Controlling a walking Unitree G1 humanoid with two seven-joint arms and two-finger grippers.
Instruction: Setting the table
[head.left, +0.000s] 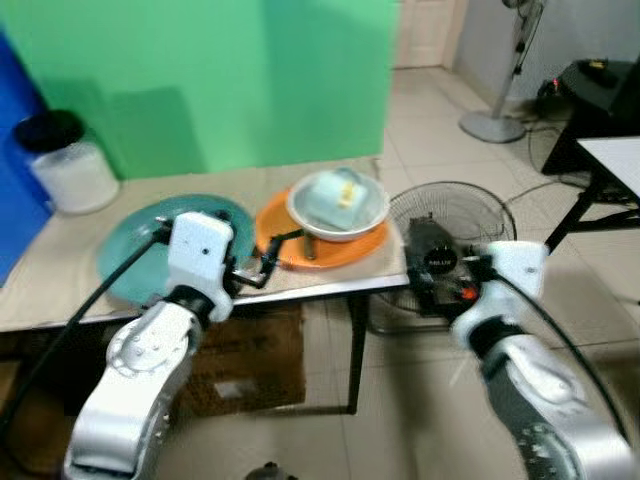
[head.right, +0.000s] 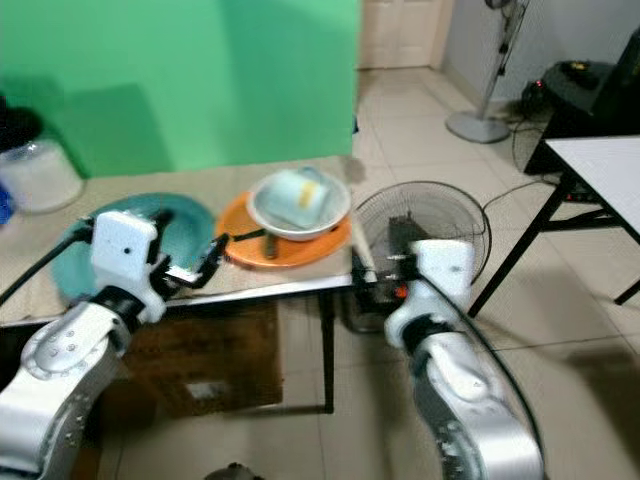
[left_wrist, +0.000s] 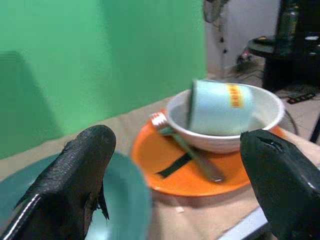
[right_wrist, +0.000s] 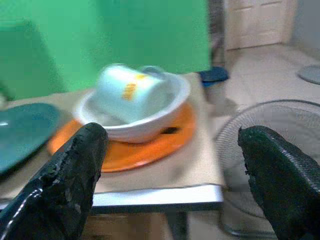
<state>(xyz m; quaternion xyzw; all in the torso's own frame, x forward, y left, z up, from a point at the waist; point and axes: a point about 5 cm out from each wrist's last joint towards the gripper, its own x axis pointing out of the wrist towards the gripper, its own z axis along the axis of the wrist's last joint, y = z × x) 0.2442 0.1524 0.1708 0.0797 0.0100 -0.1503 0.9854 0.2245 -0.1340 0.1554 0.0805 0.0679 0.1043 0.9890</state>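
A light wooden table (head.left: 60, 290) carries a teal plate (head.left: 140, 245) on the left and an orange plate (head.left: 345, 252) on the right. On the orange plate stands a white bowl (head.left: 372, 215) with a pale blue cup (head.left: 333, 197) lying on its side in it. A fork (left_wrist: 196, 156) rests on the orange plate beside the bowl. My left gripper (head.left: 272, 255) hovers open at the table's front edge, between the two plates. My right gripper (right_wrist: 172, 136) is open too, off the table's right end and level with the orange plate, nothing between its fingers.
A white jar with a black lid (head.left: 65, 165) stands at the table's back left. A floor fan (head.left: 450, 215) sits just right of the table, near my right arm. A cardboard box (head.left: 250, 360) lies under the table. A green screen (head.left: 200, 80) backs it. A white side table (head.left: 615, 160) stands at far right.
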